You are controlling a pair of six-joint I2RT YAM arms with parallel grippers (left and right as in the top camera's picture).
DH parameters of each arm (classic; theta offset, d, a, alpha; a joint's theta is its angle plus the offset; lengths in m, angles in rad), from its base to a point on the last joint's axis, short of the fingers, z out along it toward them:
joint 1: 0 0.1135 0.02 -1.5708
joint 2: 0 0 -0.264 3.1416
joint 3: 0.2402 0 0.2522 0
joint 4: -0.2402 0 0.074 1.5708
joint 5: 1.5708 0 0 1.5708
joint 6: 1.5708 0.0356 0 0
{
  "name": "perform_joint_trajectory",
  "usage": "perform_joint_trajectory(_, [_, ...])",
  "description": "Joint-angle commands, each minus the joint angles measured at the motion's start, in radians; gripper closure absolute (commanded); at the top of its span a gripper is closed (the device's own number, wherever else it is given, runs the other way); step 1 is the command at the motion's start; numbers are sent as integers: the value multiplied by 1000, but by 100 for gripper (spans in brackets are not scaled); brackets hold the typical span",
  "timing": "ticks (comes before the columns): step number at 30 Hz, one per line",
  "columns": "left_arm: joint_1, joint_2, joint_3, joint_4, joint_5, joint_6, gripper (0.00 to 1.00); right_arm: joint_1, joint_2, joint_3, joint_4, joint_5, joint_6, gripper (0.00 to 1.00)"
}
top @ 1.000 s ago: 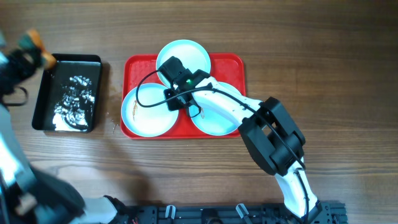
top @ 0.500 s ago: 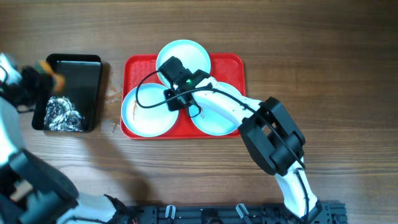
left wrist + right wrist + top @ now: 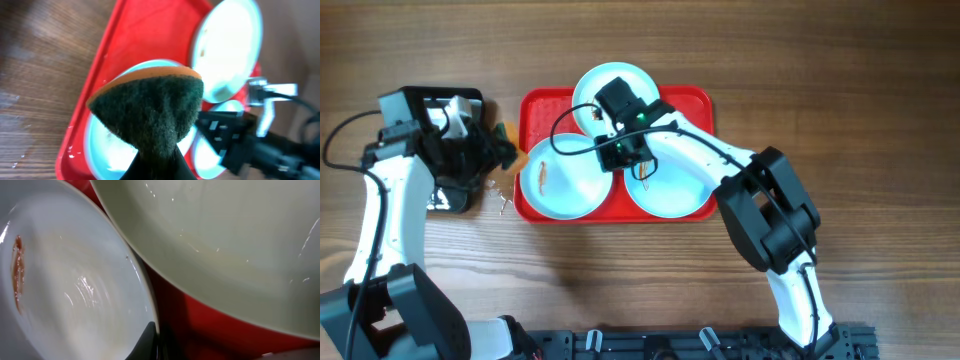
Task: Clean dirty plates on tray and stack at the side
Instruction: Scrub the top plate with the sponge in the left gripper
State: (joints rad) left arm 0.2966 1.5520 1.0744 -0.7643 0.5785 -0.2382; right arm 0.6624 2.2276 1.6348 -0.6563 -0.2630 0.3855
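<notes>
Pinching a sponge [image 3: 150, 107] tight between its fingers, the left hand [image 3: 490, 141] hovers right at the left edge of the red tray [image 3: 688, 100]. The green scouring face is toward the wrist camera, with the orange layer on the far side. Under that arm sits the black tray [image 3: 455, 203], mostly covered, just beside the red one.

Over to the right hand [image 3: 620, 152]: it's down in the middle of the red tray, right where the three plates meet. The wrist camera shows one dark fingertip [image 3: 148, 339] at the rim of the near-left plate [image 3: 568, 188]. The fingers are closed at that rim. That plate carries a brown smear [image 3: 17, 272] along its left side and reaches the tray's left rim.

The far plate [image 3: 620, 76] lies at the tray's back edge, partly under the right wrist. The near-right plate [image 3: 672, 192] sits under the right forearm, with a brown streak on it. All three are on the red tray, rims crowding each other. A few wet specks [image 3: 500, 203] dot the wooden worktop [image 3: 840, 80] between the two trays.
</notes>
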Motion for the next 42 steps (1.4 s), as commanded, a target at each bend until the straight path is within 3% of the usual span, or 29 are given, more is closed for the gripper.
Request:
perform_joint_trajectory(1, [-48,0,-69,38,-53,51,96,-10,24,5,-40,75,-43,96])
perform_joint_trajectory(5, [-173,2,-108,136,-68,51,96,-5,24,21,-71,87,-69,96])
perform_joint_trajectory(13, [-323,88,-108,170,-263,77,96,-5,14,25,-88,64,-67,96])
perform_joint_trajectory(16, [-339,178,-108,183,-251,66,96,-5,14,25,-81,45,-60,96])
perform_joint_trajectory(19, [-341,233,-108,217,-93,66,96,-5,14,25,-74,34,-42,96])
perform_joint_trajectory(25, [-341,300,-108,249,-100,85,96,-5,14,25,-69,27,-41,96])
perform_joint_trajectory(26, [-341,311,-108,248,-110,132,96,-5,14,25,-69,27,-41,96])
perform_joint_trajectory(31, [-333,313,-107,166,-759,-18,96,-5,14,25,-69,27,-42,96])
perform_joint_trajectory(34, [-333,287,-92,153,-828,-32,96,-5,14,25,-71,27,-43,96])
perform_joint_trajectory(37, [-338,215,-41,124,-776,-32,96,-5,14,25,-70,27,-42,96])
perform_joint_trajectory(42, [-341,150,-37,139,-351,-24,96,-5,14,25,-69,27,-42,96])
